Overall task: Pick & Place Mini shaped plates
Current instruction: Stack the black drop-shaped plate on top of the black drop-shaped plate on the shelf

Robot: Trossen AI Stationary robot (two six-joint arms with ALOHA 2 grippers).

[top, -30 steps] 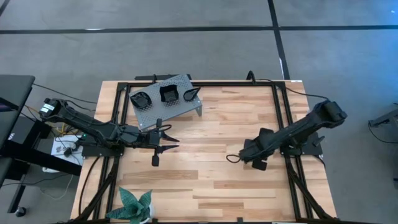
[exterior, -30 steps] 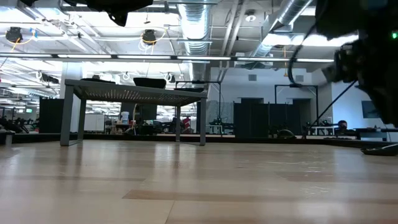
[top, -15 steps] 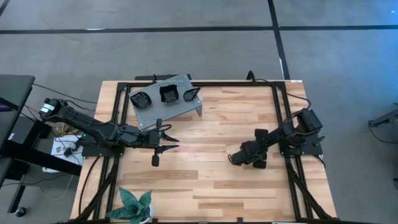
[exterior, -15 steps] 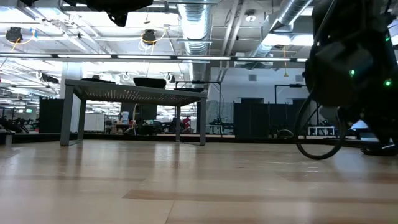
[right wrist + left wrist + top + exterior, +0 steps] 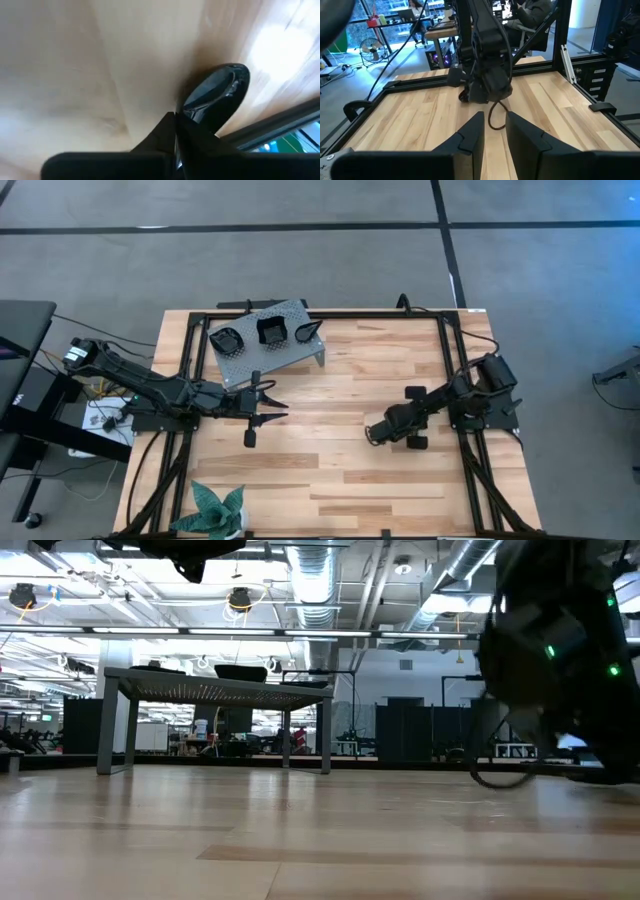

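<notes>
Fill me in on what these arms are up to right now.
The right claw is low over the wooden table, shut on a glossy black mini plate, as its wrist view shows. Three more black plates sit on the grey perforated stand at the table's far left. The left claw waits near that stand, open and empty. A plant stands at the near edge.

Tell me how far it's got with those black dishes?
Three glossy black mini dishes sit on the grey perforated metal stand. The right gripper, low on the wooden table, seems shut on the rim of another dish. The left gripper waits open, empty. That dish needs placing.
</notes>
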